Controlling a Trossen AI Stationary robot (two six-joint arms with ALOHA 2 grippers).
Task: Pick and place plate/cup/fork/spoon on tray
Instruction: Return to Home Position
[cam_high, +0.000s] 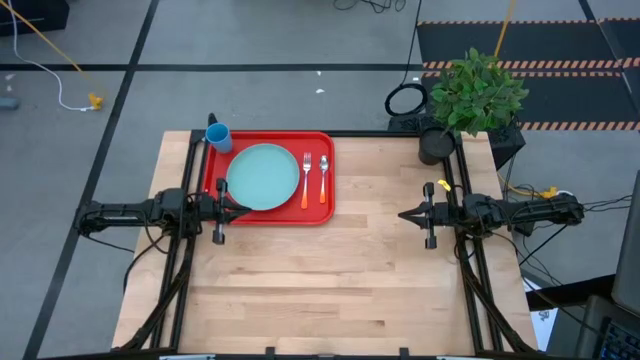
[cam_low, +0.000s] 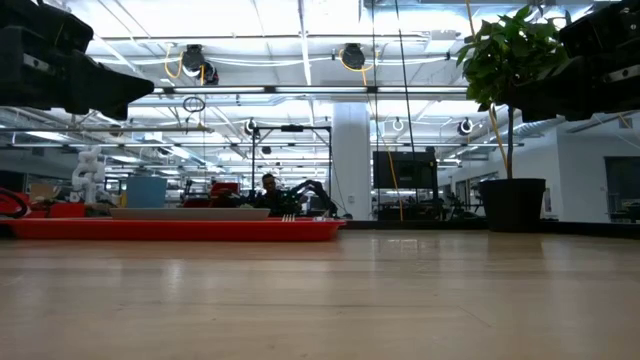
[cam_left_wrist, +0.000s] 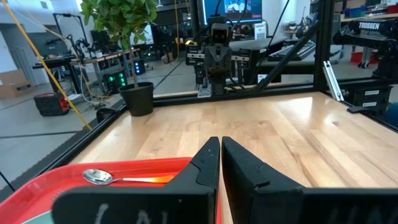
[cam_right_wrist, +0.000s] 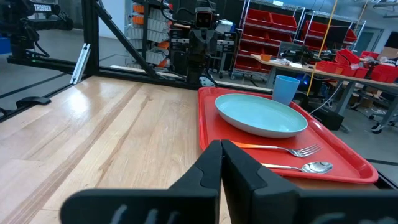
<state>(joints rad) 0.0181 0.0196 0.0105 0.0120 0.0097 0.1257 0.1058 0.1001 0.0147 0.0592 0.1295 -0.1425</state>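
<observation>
The red tray (cam_high: 266, 215) lies at the table's far left. On it rest the pale turquoise plate (cam_high: 263, 177), the fork (cam_high: 306, 178) and the spoon (cam_high: 323, 178), both to the plate's right. The blue cup (cam_high: 218, 136) stands at the tray's far left corner. In the right wrist view the plate (cam_right_wrist: 261, 114), cup (cam_right_wrist: 286, 88), fork (cam_right_wrist: 292, 150) and spoon (cam_right_wrist: 305, 167) show on the tray (cam_right_wrist: 211, 124). My left gripper (cam_high: 243, 209) is shut and empty above the tray's near left part. My right gripper (cam_high: 403, 215) is shut and empty over bare wood at the right.
A potted plant (cam_high: 470, 100) stands at the table's far right corner. Dark frame rails (cam_high: 470, 270) run along both sides. Bare wood (cam_high: 330, 290) stretches over the middle and near part of the table.
</observation>
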